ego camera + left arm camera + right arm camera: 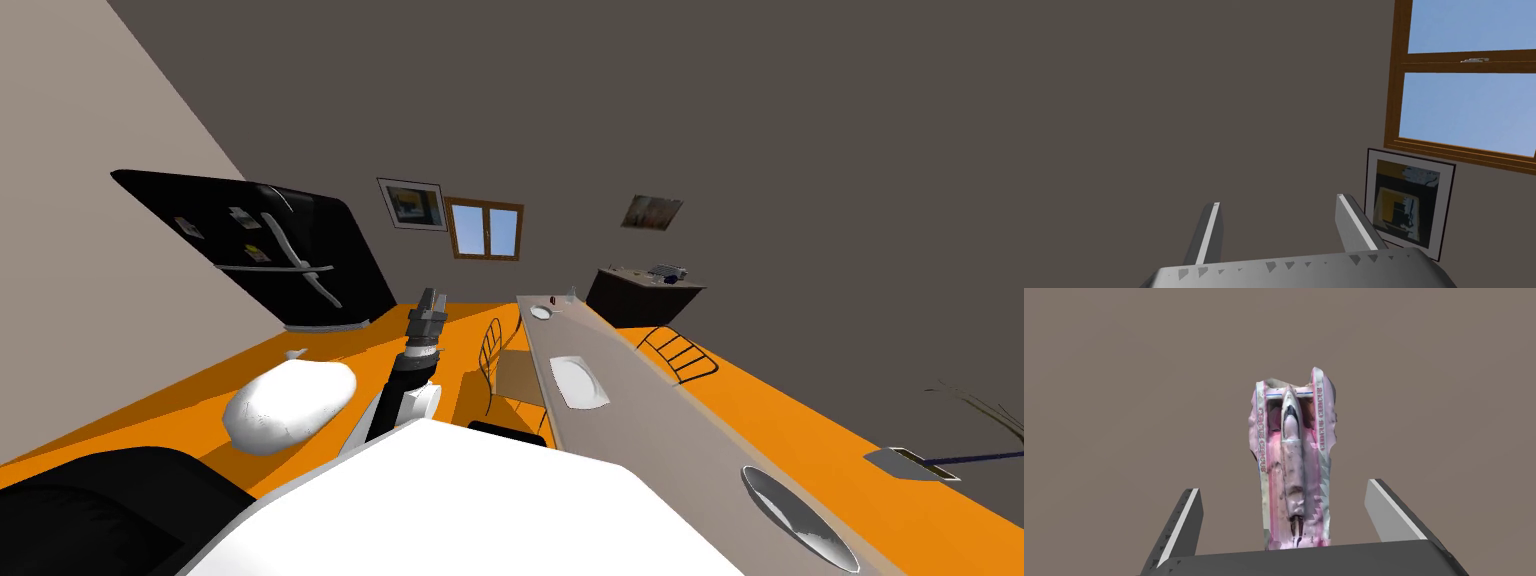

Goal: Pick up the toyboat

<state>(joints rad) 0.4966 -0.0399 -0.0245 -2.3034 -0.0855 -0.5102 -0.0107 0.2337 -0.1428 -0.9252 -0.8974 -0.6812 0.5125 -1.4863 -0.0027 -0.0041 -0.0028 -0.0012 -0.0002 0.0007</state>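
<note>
Plainly, the pink-and-white toy boat with a long, narrow hull (pixel 1291 458) lies between the fingers of the right gripper (pixel 1284 485) in the right wrist view. The two blades are spread wide, with a gap on either side, touching neither flank. The boat runs lengthwise along the fingers' direction, one end down by the gripper's dark body. Behind it is a flat grey-brown surface; what it is I cannot tell.

The head view gives the wider room instead. The left gripper (pixel 430 300) is raised on its dark forearm over the orange floor (pixel 760 400), between a tall black refrigerator (pixel 270 250) and a long grey-brown table (pixel 640 420) that carries a white rectangular plate (pixel 578 382). The left wrist view supplies its fingers (pixel 1210 230) — spread apart, with nothing between them.
</note>
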